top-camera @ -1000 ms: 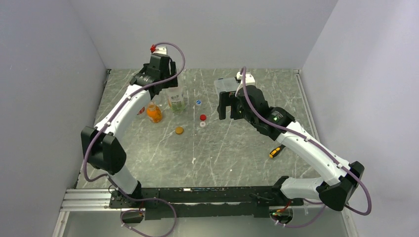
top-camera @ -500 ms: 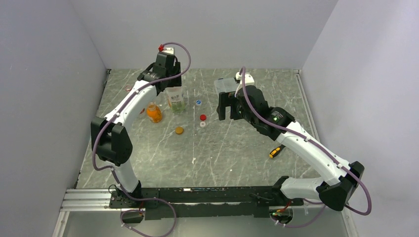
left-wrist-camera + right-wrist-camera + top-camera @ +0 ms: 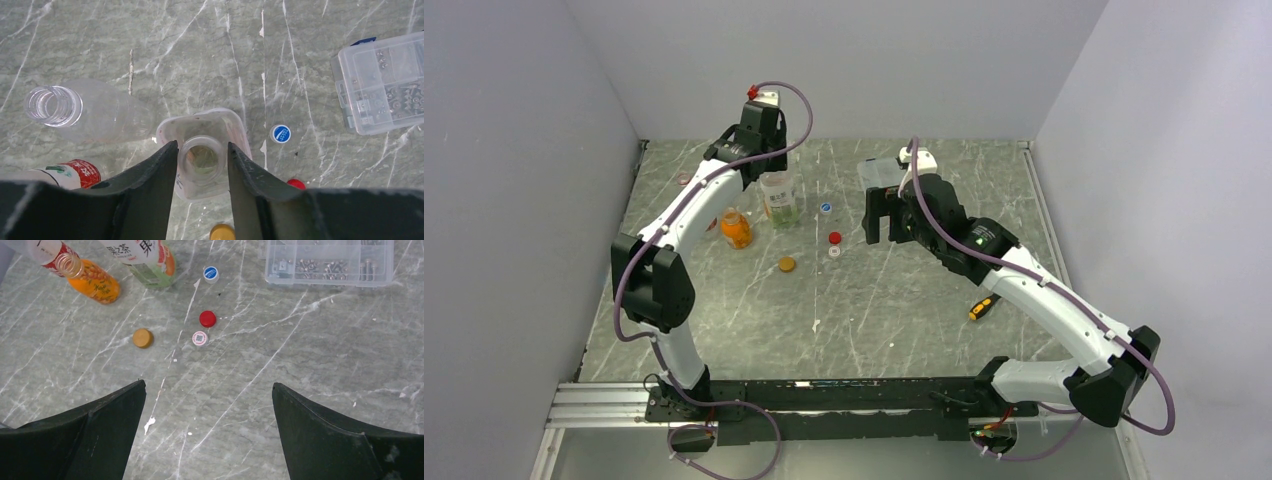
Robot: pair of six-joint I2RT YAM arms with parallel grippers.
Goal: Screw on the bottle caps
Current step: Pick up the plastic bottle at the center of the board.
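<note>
The left gripper [image 3: 201, 146] is seen set down over the white-labelled bottle [image 3: 210, 122], one finger at each side of its open neck. The fingers are drawn in close to the neck, but whether it is yet clamped cannot be told. The bottle is stood upright on the table [image 3: 200, 45], uncapped. Just beside it a clear bottle [image 3: 95, 110] is stood upright with its mouth open, and a red-labelled bottle [image 3: 75, 172] is partly hidden behind the left finger.

The right gripper [image 3: 208, 386] is held above the table with its fingers spread wide and nothing between them. Beneath and ahead of it four caps are scattered: a red cap [image 3: 207, 318] with a whitish cap [image 3: 200, 338] just beside it, an orange cap [image 3: 142, 338] off to one side, and a blue cap [image 3: 211, 273] nearer the white-labelled bottle. A squat orange bottle [image 3: 92, 282] is stood near that bottle, uncapped. A clear compartment box [image 3: 330, 262] is placed beyond the caps, and a screwdriver [image 3: 982, 306] is laid beside the right arm.
</note>
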